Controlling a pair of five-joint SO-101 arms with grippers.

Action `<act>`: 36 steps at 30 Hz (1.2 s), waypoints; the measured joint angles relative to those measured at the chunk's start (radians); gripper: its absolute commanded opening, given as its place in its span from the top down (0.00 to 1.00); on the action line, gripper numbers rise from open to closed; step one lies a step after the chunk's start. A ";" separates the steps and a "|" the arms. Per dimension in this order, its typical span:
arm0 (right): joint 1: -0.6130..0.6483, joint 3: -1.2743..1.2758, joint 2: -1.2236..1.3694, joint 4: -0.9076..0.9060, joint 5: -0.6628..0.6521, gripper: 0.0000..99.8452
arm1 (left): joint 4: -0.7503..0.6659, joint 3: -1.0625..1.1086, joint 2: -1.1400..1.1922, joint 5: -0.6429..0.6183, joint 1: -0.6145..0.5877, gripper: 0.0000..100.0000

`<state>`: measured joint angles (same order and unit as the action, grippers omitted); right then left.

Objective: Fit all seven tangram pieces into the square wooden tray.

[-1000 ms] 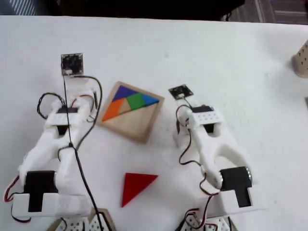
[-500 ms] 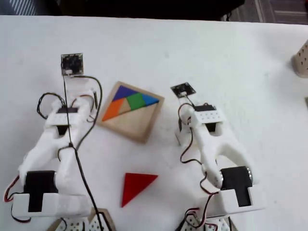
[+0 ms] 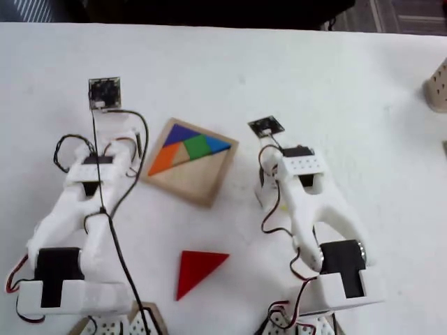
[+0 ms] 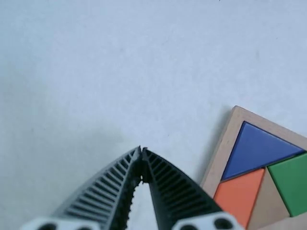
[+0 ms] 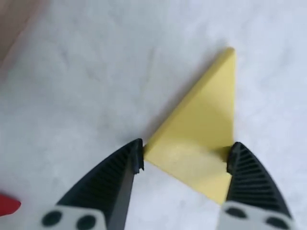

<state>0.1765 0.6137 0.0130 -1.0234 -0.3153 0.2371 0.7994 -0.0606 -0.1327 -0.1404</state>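
Observation:
The square wooden tray lies between the two arms and holds a blue triangle, a green square and an orange piece. A large red triangle rests on the table nearer the arm bases. My left gripper is shut and empty, just off the tray's corner by the blue triangle. My right gripper is open and low over a yellow triangle, one finger on each side of its wide end.
The white table surface stretches out beyond the tray. A small camera board with a black cable lies ahead of the left arm. A tan perforated object stands at the far right edge. A red corner shows beside the right gripper.
The right arm has shifted slightly to the right and forward. The left arm, the tray and the red triangle have stayed put.

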 measured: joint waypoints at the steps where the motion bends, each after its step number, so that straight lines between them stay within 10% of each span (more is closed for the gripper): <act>1: 0.000 -0.005 0.000 -0.006 0.000 0.78 | 0.000 0.000 0.000 0.000 0.000 0.97; 36: -0.051 -0.126 0.084 -0.087 -0.054 0.89 | 0.000 0.000 0.000 0.000 0.000 0.97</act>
<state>0.1258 0.4879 0.0974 -1.1109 -0.3690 0.2371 0.7994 -0.0606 -0.1327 -0.1404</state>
